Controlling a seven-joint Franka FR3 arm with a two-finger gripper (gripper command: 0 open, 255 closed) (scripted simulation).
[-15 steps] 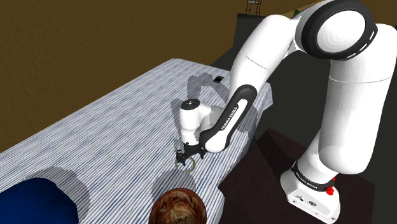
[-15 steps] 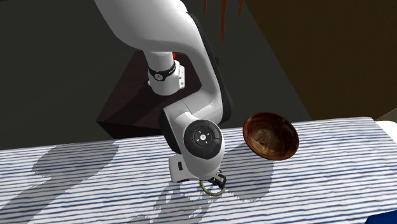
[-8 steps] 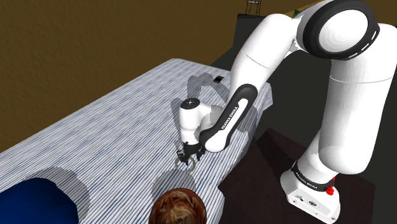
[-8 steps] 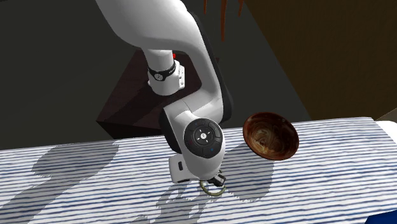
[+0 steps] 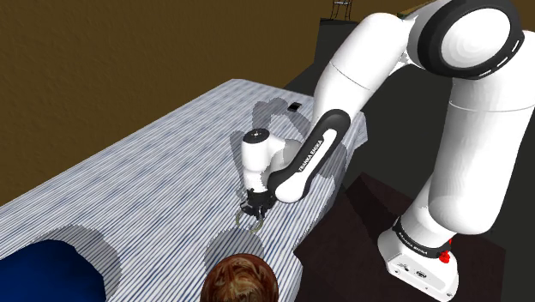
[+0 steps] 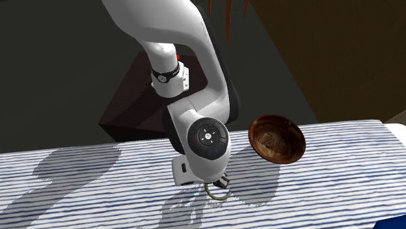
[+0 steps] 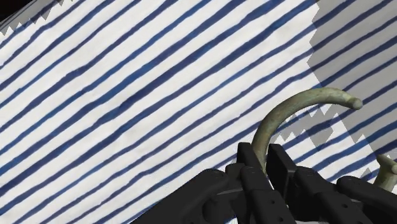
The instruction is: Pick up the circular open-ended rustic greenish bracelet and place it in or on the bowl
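A thin greenish open-ended bracelet [image 7: 299, 102] is clasped between my black fingers, its arc curving out beyond the tips. My gripper [image 7: 266, 159] is shut on its band. In the shoulder view the gripper [image 5: 254, 208] points down just above the striped surface [image 5: 154, 163], and the bracelet [image 5: 247, 220] hangs under it. From the second exterior view the bracelet [image 6: 218, 190] shows below the white wrist, with the gripper [image 6: 222, 180] mostly hidden behind it. The brown wood-grained bowl [image 5: 240, 279] sits near the shoulder view's bottom edge, close to the gripper; in the second exterior view the bowl [image 6: 276, 138] lies right of the wrist.
The blue-and-white striped surface [image 6: 338, 169] stretches wide in both directions. A dark blue mass [image 5: 43, 270] lies at the shoulder view's lower left. A small dark object [image 5: 294, 107] rests at the far end of the surface. The dark stand [image 5: 369, 223] borders the surface's near edge.
The fingers have closed onto the bracelet. The hand has risen a little, taking the bracelet up off the striped surface with it.
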